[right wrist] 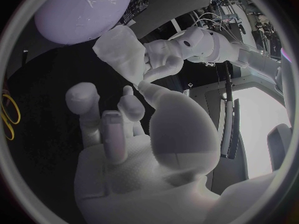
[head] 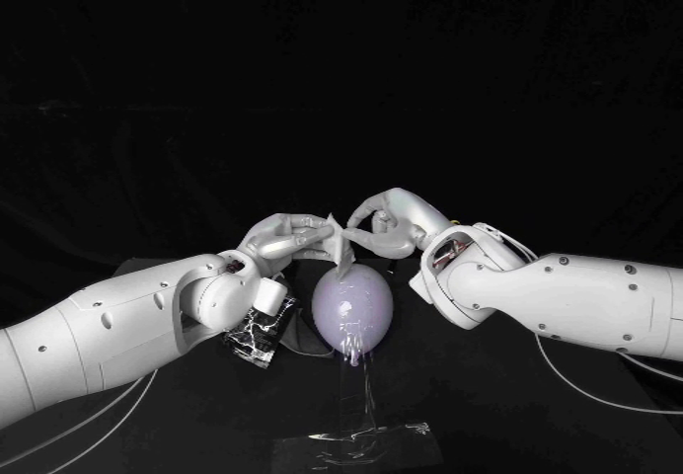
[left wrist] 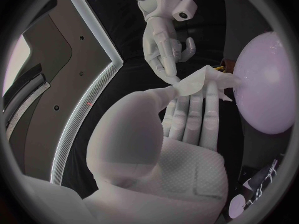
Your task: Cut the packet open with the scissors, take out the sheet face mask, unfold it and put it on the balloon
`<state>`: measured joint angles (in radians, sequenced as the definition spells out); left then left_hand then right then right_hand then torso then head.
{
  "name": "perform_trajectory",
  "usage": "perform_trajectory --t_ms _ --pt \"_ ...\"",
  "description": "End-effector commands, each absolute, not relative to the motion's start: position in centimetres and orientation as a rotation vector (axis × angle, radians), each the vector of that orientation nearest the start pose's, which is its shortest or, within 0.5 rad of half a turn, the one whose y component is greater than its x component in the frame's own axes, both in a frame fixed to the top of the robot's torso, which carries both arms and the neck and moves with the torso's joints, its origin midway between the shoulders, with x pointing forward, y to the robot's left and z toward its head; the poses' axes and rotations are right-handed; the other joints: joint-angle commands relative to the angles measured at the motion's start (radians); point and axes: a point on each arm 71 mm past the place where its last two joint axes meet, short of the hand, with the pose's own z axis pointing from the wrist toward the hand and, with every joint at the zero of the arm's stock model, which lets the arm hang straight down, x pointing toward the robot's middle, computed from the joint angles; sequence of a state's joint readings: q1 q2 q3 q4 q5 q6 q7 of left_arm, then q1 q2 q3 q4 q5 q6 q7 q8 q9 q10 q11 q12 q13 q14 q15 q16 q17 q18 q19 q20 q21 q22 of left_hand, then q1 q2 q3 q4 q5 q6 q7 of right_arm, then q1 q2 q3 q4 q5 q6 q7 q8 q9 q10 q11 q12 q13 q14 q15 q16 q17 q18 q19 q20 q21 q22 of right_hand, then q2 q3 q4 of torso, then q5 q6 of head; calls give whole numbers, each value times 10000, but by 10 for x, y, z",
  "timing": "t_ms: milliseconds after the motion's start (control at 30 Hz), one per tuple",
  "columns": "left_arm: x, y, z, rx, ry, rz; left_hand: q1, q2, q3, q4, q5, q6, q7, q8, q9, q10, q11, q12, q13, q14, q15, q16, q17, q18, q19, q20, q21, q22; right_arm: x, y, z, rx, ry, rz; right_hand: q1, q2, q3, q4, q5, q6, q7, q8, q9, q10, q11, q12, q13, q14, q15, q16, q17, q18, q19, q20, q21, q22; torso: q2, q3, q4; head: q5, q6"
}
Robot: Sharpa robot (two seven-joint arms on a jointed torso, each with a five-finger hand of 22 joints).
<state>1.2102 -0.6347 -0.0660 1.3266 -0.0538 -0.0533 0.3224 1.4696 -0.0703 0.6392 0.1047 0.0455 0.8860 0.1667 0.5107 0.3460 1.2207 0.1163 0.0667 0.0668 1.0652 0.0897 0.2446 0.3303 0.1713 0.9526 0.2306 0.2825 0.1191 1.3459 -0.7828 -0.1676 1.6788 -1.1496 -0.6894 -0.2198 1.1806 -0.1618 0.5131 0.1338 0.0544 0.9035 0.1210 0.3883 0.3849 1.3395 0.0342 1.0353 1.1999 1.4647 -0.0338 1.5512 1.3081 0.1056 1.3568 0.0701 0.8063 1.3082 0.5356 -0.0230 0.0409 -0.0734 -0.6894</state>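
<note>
The sheet face mask (head: 339,243) hung at the centre of the head view as a small, bunched white flap. It was directly above the balloon (head: 353,310), and its long axis ran down toward the balloon's top. Whether its lower tip touched the balloon could not be told. The left hand (head: 290,237) pinched the mask from the picture's left, thumb against fingers. The right hand (head: 386,223) stood just to the mask's right at the same height, curled toward it, so both hands were about equally near. Judged from this, the next move was a sideways pull to open the sheet, then a short drop onto the balloon.

The left wrist view added a detail: one fingertip of the right hand (left wrist: 163,45) touched the mask's edge, just beside the balloon. That hand was not gripping the sheet. The right wrist view showed that hand's fingers (right wrist: 112,129) apart, with the thumb reaching toward the mask, and the yellow-handled scissors (right wrist: 9,115) lying well apart. The packet (head: 261,336) lay at the balloon's lower left.
</note>
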Motion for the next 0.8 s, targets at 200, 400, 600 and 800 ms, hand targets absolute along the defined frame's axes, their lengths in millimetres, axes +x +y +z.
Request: perform_trajectory --t_ms 200,400,600,800 --pt "512 140 -194 -9836 16554 -17550 -83 49 60 20 41 28 18 32 135 94 6 34 11 85 -9 38 20 115 26 -14 51 13 466 -142 -136 1666 14285 8118 271 54 -105 20 -7 -46 65 -180 -96 31 87 95 99 995 91 48 2427 93 56 72 119 748 6 3 2 6 -13" --pt "511 140 -194 -9826 16561 -17567 -83 49 60 20 41 28 18 32 135 94 6 34 11 85 -9 38 20 115 26 -14 51 13 468 -139 -136 1617 14197 8122 383 87 -124 8 -8 24 60 -232 -130 45 85 123 124 998 93 54 2436 99 68 86 111 748 4 -2 0 6 -18" --pt "511 139 -194 -9821 16557 -17574 -83 49 60 20 41 28 18 32 135 94 6 34 11 85 -9 38 20 115 26 -14 51 13 468 -137 -137 1547 14246 8125 481 134 -158 13 -6 204 22 -230 -142 59 60 143 144 1005 80 67 2454 97 98 90 165 765 -4 -2 -1 10 -28" --pt "511 139 -193 -9810 16558 -17595 -83 49 60 20 41 28 18 32 135 94 6 34 11 85 -9 38 20 115 26 -14 51 13 468 -134 -138 1463 14370 8136 721 285 -149 -38 5 578 -111 -153 -130 134 -46 222 203 1026 1 115 2519 88 169 52 312 811 -6 -2 0 9 -25"
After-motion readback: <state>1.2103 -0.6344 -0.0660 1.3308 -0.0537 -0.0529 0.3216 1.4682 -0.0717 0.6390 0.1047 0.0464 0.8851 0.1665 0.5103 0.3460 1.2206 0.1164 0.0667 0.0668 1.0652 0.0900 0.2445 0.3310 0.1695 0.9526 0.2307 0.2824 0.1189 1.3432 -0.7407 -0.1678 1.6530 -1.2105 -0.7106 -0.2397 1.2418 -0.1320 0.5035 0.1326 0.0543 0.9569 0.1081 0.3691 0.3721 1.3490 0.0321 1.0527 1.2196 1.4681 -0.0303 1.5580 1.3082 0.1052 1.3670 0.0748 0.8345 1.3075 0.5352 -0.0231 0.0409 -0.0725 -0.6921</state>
